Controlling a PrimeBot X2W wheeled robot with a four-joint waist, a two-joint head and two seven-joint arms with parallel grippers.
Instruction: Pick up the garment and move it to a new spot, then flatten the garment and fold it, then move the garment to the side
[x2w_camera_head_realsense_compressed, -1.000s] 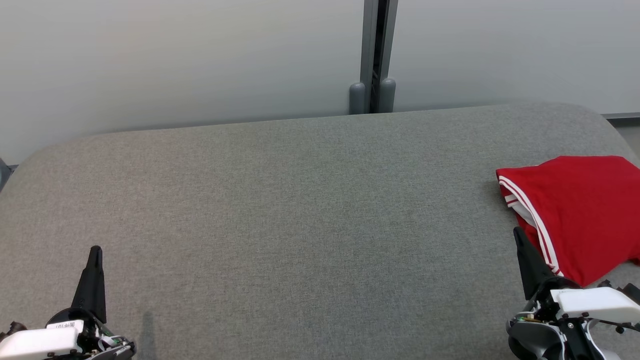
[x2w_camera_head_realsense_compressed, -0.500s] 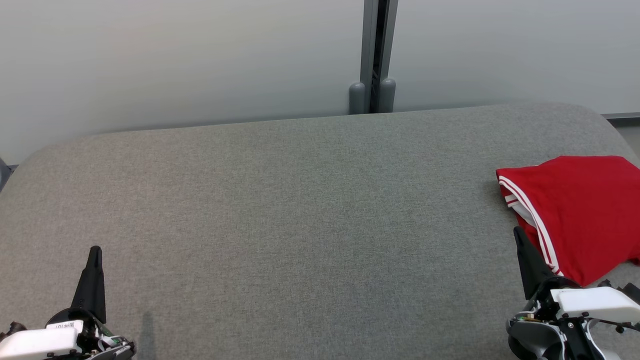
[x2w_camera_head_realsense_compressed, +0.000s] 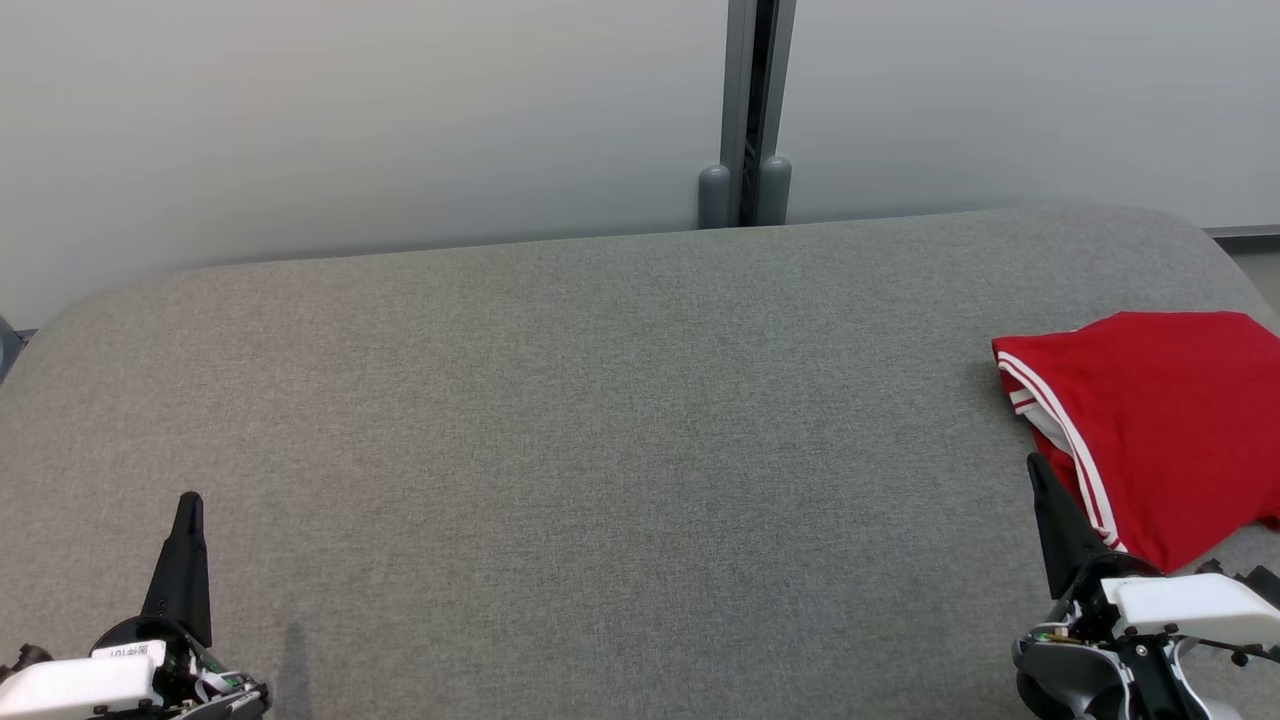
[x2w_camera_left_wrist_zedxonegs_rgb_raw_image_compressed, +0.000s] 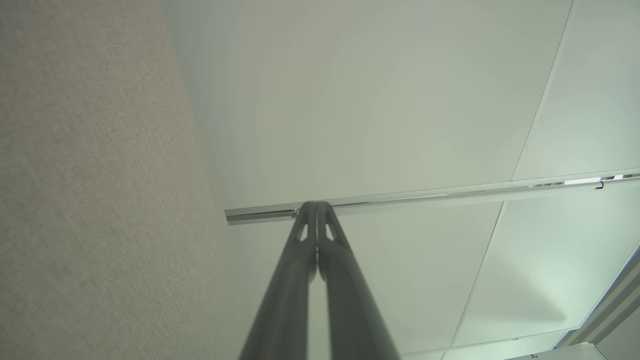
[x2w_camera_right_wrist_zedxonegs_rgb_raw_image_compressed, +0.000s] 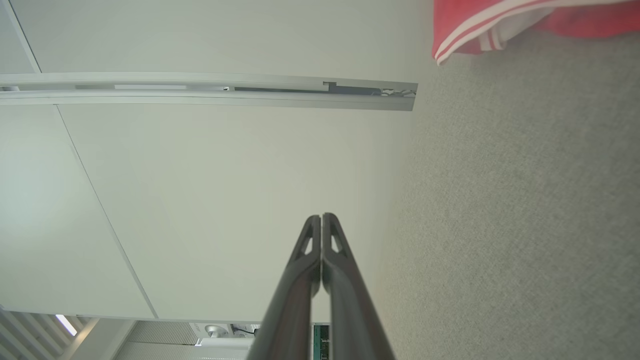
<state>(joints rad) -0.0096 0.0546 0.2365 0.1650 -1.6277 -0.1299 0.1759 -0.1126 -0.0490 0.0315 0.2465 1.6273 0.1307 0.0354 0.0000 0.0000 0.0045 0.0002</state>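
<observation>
At right of the head view, a folded red white-striped garment (x2w_camera_head_realsense_compressed: 1165, 420) lies on the grey fabric surface (x2w_camera_head_realsense_compressed: 600, 420); the left gripper (x2w_camera_head_realsense_compressed: 188, 503) and right gripper (x2w_camera_head_realsense_compressed: 1034, 466) are pressed together, empty.

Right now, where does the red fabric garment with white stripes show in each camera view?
Head view: red fabric garment at the right edge, on the grey upholstered surface, near the right claw.
Right wrist view: its striped edge in the top right corner.
Left wrist view: grey surface down the left side.
Shared landmark: the metal wall post.
</observation>
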